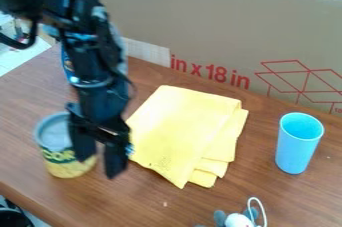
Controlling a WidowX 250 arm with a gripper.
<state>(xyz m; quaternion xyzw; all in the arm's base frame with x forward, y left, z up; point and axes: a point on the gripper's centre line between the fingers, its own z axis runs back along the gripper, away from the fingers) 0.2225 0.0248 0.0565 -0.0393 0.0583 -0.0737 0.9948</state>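
The black gripper (99, 163) hangs at the left of the table, its two fingers pointing down and apart, with nothing seen between them. Its left finger overlaps the right side of a can (59, 163) with a yellow and green label and a grey top; whether they touch I cannot tell. A folded yellow cloth (184, 128) lies flat just right of the gripper. Farther right stands a light blue cup (297, 146), upright with its opening up. At the bottom edge is a small grey and white toy (238, 219) with a white loop.
A large cardboard sheet (220, 36) with red print stands along the back of the wooden table (153, 201). Behind the arm, at the table's back left, a blue object (67, 63) is partly hidden. The table's front edge runs along the lower left.
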